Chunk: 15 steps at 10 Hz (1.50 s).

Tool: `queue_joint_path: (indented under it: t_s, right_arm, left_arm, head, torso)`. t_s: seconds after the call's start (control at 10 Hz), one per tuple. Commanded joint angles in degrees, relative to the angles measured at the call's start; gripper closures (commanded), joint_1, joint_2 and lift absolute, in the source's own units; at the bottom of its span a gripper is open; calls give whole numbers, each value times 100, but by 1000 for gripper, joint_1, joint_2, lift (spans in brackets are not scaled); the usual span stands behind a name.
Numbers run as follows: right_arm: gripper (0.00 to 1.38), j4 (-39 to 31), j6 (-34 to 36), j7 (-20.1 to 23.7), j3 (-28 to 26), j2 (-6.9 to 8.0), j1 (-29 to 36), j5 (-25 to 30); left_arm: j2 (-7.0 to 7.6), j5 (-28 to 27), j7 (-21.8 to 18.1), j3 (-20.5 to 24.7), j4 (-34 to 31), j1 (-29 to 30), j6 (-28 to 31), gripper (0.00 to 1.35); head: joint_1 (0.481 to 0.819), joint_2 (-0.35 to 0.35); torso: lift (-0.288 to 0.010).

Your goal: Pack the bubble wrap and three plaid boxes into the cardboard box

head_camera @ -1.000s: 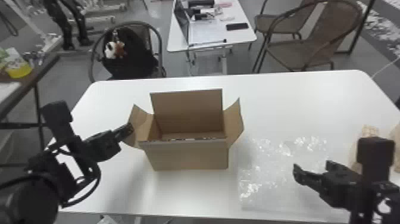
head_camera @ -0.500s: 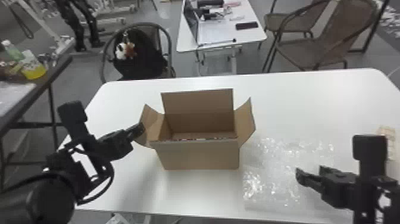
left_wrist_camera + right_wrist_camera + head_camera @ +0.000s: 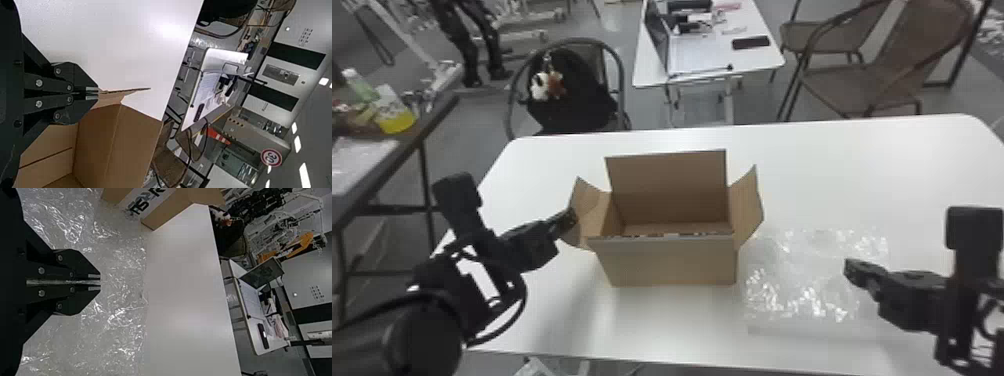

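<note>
The open cardboard box (image 3: 664, 262) stands on the white table with its flaps up. Along its front rim a thin patterned strip (image 3: 692, 234) peeks out; I cannot tell what it is. My left gripper (image 3: 572, 217) is at the box's left flap; in the left wrist view the left gripper (image 3: 98, 93) is shut on that flap (image 3: 127, 93). Bubble wrap (image 3: 797, 280) lies flat on the table right of the box. Over its right part is my right gripper (image 3: 849, 270). In the right wrist view the right gripper (image 3: 100, 282) is shut, with bubble wrap (image 3: 121, 305) beyond its tips.
The white table (image 3: 857, 170) extends behind the box and the wrap. Past its far edge stand a chair with a black bag (image 3: 567, 95), a small desk (image 3: 757, 60) and brown chairs (image 3: 877, 75). A dark-edged side table (image 3: 362, 165) is at the far left.
The head view has turned left, so the scene sits farther right and the plaid boxes at the right edge have left it. My right gripper has shifted slightly. The left gripper stays at the flap.
</note>
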Motion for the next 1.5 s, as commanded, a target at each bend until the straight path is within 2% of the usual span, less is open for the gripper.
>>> queue_joint_path:
  t_s: [0.0,0.2,0.4,0.5,0.7,0.8,1.0,1.1,1.2,1.3,1.4]
  right_arm:
    - [1289,-70,215,-3,-181,-9,-20,-314]
    - [1289,-439,918,120,-761,-53,-275,-798]
    - [1289,-1177,1621,120,-1438,-115,-776,-912]
    - [1291,-1362,1709,-21,-1667,-273,-1075,-1378]
    - [1291,-1722,1691,-399,-1746,-502,-1681,-1765]
    - [1291,-1661,1507,-408,-1667,-537,-1874,-1932]
    - [1291,-1098,909,-408,-691,-352,-2393,-2204]
    - [1291,-843,689,-408,-208,-203,-2657,-2151]
    - [1291,-342,320,-232,320,52,-2920,-2002]
    - [1291,264,276,102,610,351,-3140,-2072]
    - [1291,633,223,137,926,386,-3254,-2626]
  left_arm:
    - [-24,22,6,3,-2,11,-13,1219]
    - [-24,39,33,12,-2,20,-48,1219]
    - [-24,75,103,-15,-2,37,-127,1219]
    - [-24,127,191,-41,-2,46,-180,1219]
    - [-24,127,296,-94,-2,20,-65,1219]
    - [-24,101,367,-191,-2,-33,-30,1219]
    - [-24,66,419,-261,7,-86,5,1219]
    - [-24,31,437,-331,7,-130,31,1219]
    - [-24,4,498,-410,7,-165,40,1219]
    - [-24,-40,534,-507,24,-209,75,1219]
    - [-24,-66,542,-586,51,-262,110,1219]
  head:
    - [695,214]
    - [695,209]
    - [695,182]
    - [695,168]
    - [695,131]
    - [669,125]
    - [621,143]
    - [614,160]
    - [598,204]
    - [585,243]
    - [581,281]
  torso:
    - [-148]
    - [-148]
    - [-148]
    - [-148]
    - [-148]
    - [-148]
    - [-148]
    - [-148]
    - [-148]
    - [-148]
    - [-148]
